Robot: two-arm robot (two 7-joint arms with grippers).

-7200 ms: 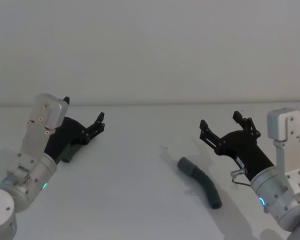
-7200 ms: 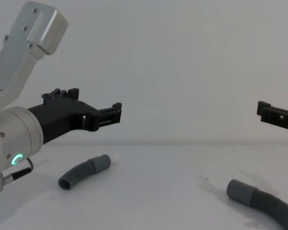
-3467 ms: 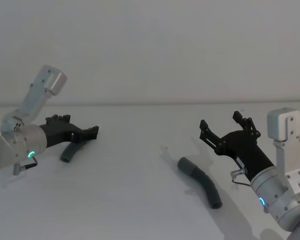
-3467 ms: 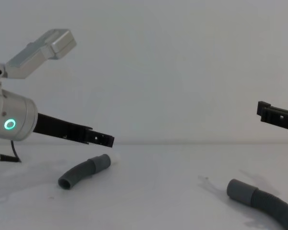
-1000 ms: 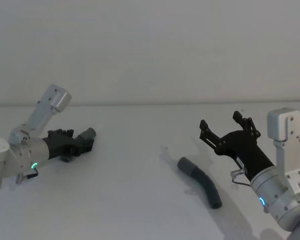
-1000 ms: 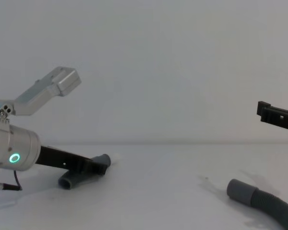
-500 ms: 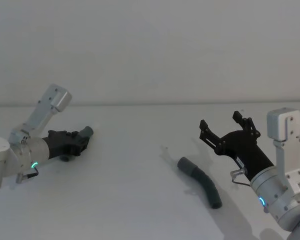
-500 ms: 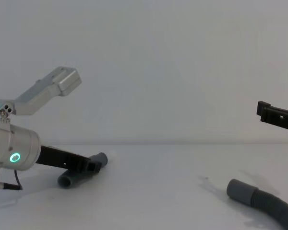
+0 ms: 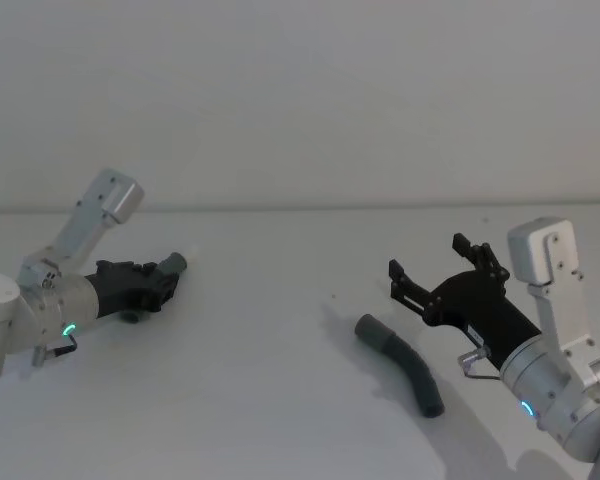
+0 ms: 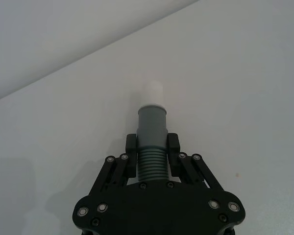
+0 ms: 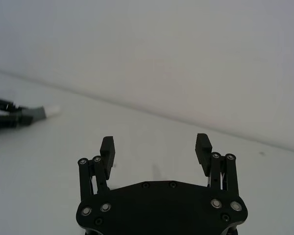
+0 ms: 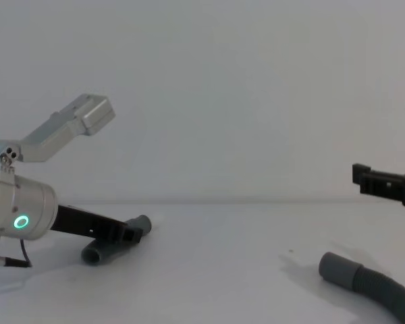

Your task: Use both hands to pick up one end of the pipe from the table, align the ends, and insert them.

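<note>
The white matte table lies flat and plain, as it did half a second ago. What has changed is on the right: the silver right arm has swung inward. This carries the right gripper closer to the middle of the table, so in the chest view its black fingers reach further in from the right edge. It hovers above the table with its skeletal jaws spread wide and nothing between them, as the right wrist view confirms.

The left arm, a silver cylinder with a green light ring, has not shifted. The left gripper stays low at the table's left side, its slim fingers pinching the short pipe piece on the ribs just behind the cuff.

The longer pipe piece lies untouched on the table below and just in front of the right gripper. It is a dark grey, ribbed, gently curved hose. Its smooth, wider socket cuff points toward the table's middle.

The short pipe piece has the same ribbed grey plastic. Its open rear end rests on the table. Its smooth narrow cuff juts beyond the fingertips and ends in a small whitish tip.
</note>
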